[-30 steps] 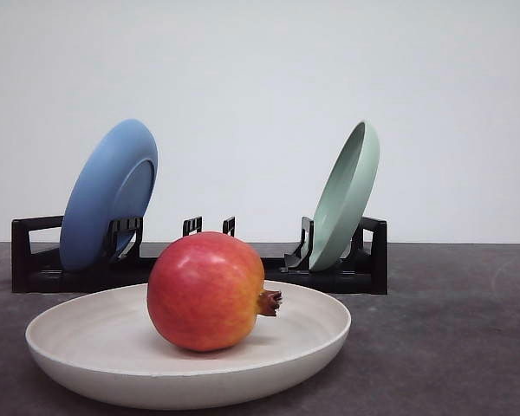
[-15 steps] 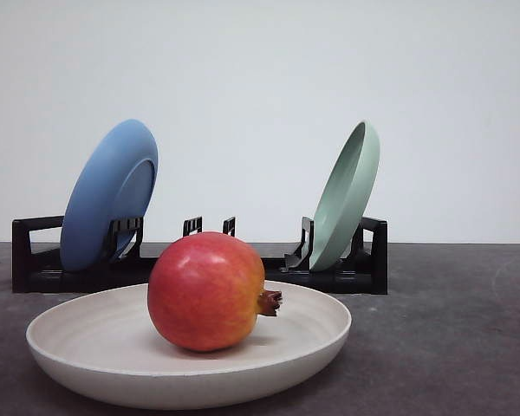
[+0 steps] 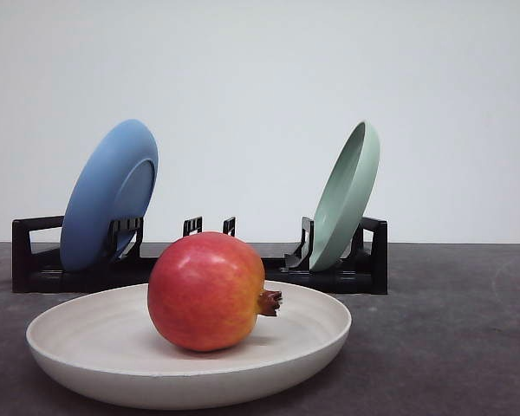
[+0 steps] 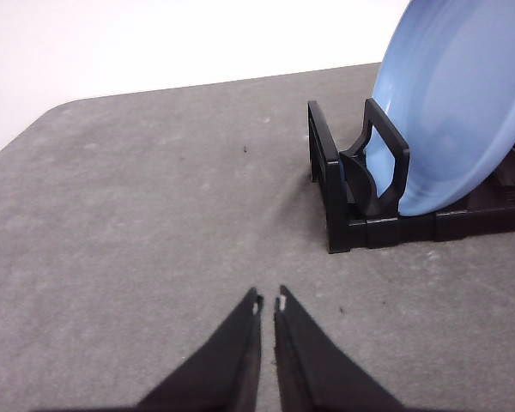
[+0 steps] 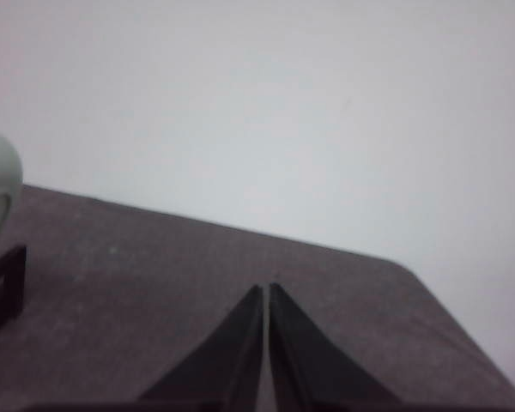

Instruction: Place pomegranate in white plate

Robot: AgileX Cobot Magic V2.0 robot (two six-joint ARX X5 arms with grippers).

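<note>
The pomegranate [image 3: 206,291] rests inside the white plate [image 3: 87,368]; the task looks complete. Left gripper [image 4: 268,304] and right gripper [image 5: 265,292] fingers together, seemingly empty.

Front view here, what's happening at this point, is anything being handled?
Nothing is being held. The round red-orange pomegranate sits in the wide off-white plate, crown nub pointing to the robot's right. The left gripper and right gripper are both shut and empty above bare table. Behind, a blue plate and a pale green plate lean in the black rack.
</note>
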